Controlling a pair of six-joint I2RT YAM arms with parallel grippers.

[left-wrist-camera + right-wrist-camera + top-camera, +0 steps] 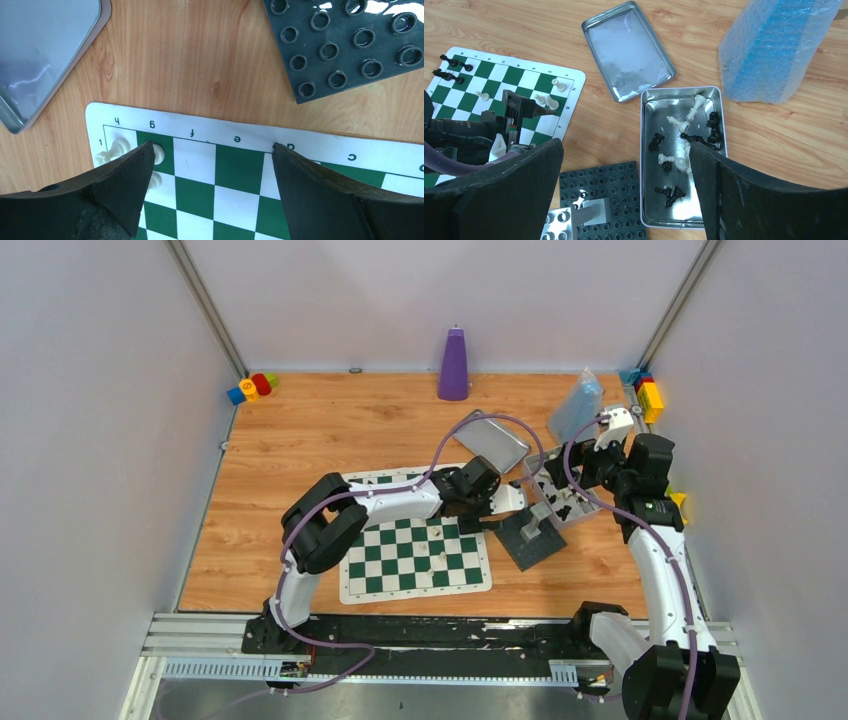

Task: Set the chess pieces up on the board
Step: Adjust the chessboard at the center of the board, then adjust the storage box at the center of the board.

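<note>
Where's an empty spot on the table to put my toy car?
Biggest bare wood: the far left, between the coloured blocks, the purple cone and the chessboard. Another strip lies left of the chessboard. The right side is crowded: lid, tin of pieces, studded plate, bubble-wrap bag.

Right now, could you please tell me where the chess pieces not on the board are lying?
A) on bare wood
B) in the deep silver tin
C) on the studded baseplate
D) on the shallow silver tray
B: the right wrist view shows black and white chess pieces scattered inside the deep silver tin.
</note>
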